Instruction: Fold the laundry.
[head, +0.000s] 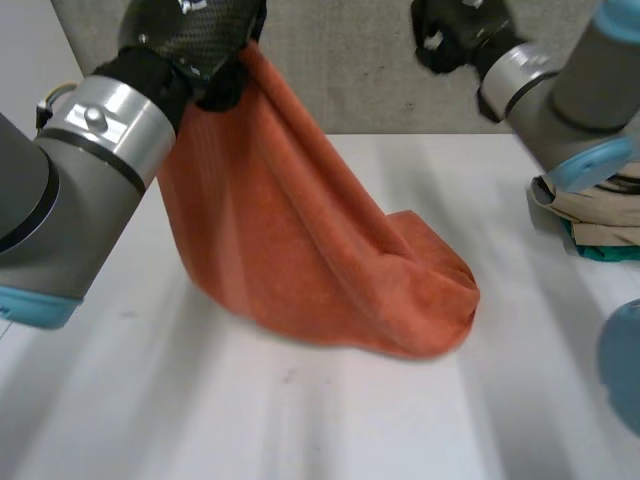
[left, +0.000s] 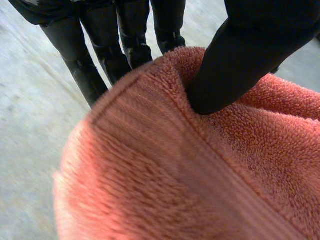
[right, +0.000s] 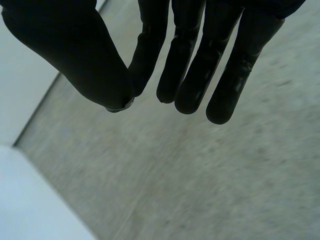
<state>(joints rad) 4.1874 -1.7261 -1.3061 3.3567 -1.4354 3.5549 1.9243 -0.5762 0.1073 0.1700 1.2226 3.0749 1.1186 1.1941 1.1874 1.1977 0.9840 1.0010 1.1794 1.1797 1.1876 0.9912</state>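
While half aloft, towel (head: 300, 250) between left fingers (left: 132, 30).

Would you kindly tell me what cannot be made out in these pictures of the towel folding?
1. Head view: which part of the orange towel the left hand pinches; its own wrist and the raised cloth hide the spot.
2. Left wrist view: where that hand's fingers end, behind the towel's hem.
3. Head view: what the beige and teal cloths are; the right arm covers them and the edge cuts them off.
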